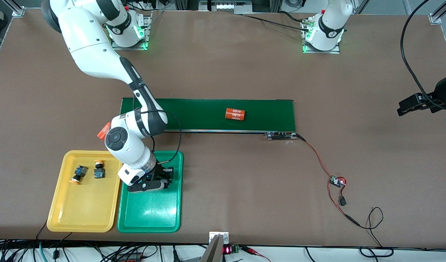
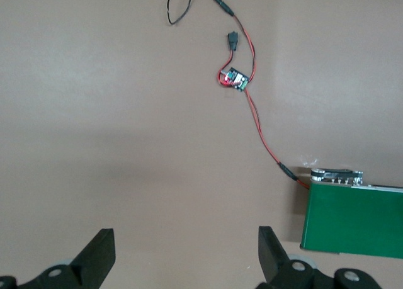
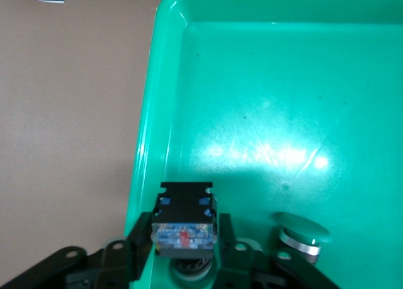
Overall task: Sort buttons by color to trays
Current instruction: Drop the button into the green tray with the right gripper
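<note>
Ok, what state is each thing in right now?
Left gripper: open, empty, waiting over bare table.
Right gripper: low over green tray, around a button.
That button: on its side; grip unclear.
Green-capped button: lying in green tray.
Yellow-capped buttons: on their sides in yellow tray.
Orange cylinder: lying on conveyor belt.

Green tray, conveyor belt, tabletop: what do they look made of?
Green tray: looks like moulded plastic, glossy; a bright glare streak shows on its floor in the right wrist view, and its corners are rounded.
Conveyor belt: dark green, matte, no glare; probably rubber or coated fabric, hard to say which.
Tabletop: brown, dull, even surface; could be laminate or a mat, cannot tell.
</note>
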Available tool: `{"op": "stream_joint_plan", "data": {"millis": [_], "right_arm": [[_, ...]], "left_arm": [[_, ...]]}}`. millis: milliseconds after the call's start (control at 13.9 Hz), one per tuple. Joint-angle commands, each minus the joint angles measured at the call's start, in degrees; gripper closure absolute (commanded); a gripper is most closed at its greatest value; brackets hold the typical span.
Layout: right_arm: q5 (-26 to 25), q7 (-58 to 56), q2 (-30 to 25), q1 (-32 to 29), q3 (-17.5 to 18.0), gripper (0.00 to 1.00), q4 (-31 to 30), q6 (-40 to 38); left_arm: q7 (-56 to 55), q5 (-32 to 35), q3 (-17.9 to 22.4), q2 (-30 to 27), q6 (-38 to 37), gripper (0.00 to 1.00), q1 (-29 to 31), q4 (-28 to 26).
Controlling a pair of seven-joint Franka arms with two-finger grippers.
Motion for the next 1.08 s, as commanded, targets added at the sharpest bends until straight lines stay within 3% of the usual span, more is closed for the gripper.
{"op": "stream_joint_plan", "data": {"millis": [0, 287, 430, 646, 789, 1004], "right_arm": [[-0.8, -0.5, 0.8, -0.3, 0.2, 0.00, 1.6, 0.3], [-0.9, -1.0, -0.8, -0.5, 0.2, 0.00, 1.4, -0.2], [-0.9, -1.0, -3.2, -0.8, 0.2, 0.00, -0.9, -0.5], [-0.9, -1.0, -7.4, -1.9, 0.1, 0.00, -3.9, -1.7], [-0.9, -1.0, -10.1, -2.3, 0.1, 0.00, -4.4, -8.8], [-1.4, -5.9, -16.3, -5.3, -0.4, 0.00, -4.4, -22.1]], "left_arm": [[0.0, -1.1, -0.3, -3.5, 0.2, 0.00, 0.4, -4.3], [0.1, -2.0, -0.6, -4.3, -0.9, 0.00, 0.7, -5.6], [0.9, -2.3, -0.7, -6.3, -0.8, 0.00, 0.6, -8.3], [1.4, -2.2, -0.6, -7.0, -1.2, 0.00, 0.7, -8.2], [5.1, -1.6, -0.4, -7.0, -3.0, 0.00, 0.7, -7.4], [9.0, -5.9, 0.1, -6.9, -2.6, 0.00, 3.5, -7.1]]}}
